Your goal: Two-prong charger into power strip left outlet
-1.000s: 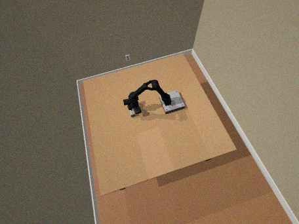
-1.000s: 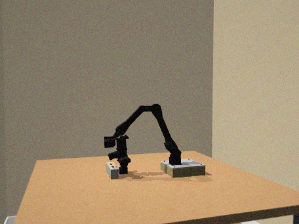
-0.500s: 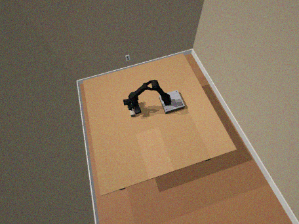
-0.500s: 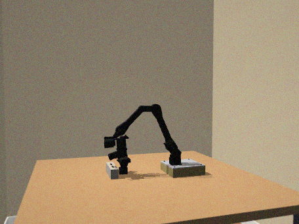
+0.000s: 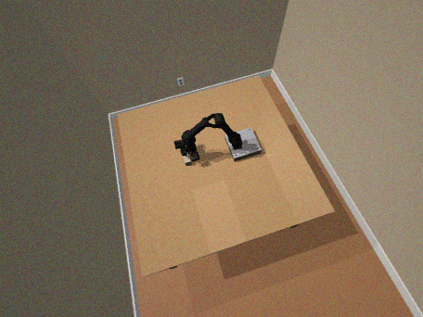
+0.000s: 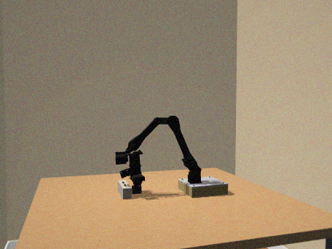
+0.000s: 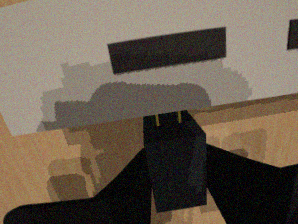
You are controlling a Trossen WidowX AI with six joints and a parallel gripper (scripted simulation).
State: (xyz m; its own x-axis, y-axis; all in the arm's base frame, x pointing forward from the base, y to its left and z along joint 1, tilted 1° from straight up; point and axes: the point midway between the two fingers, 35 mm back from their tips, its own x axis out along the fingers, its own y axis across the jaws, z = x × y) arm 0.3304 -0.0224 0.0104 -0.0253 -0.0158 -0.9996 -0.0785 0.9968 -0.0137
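The power strip (image 5: 187, 162) (image 6: 127, 193) (image 7: 45, 55) is a pale block on the table. In the wrist view its top shows a long dark outlet recess (image 7: 167, 50) near its left end, and part of a second recess (image 7: 293, 35) at the right edge. My gripper (image 7: 170, 150) is shut on the black charger (image 7: 181, 172), which stands between the fingers. Its two thin brass prongs (image 7: 158, 120) (image 7: 179, 117) show beside the strip's near long edge, outside the recess. In the exterior view the gripper is low, just right of the strip. The charger's exact height is hard to tell.
The arm's base plate (image 5: 251, 145) (image 6: 209, 190) sits on the table (image 5: 162, 222) (image 6: 91, 222) to the right of the strip. A wall socket (image 5: 181, 82) is on the wall beyond the table. The arm's shadow falls across the strip's top.
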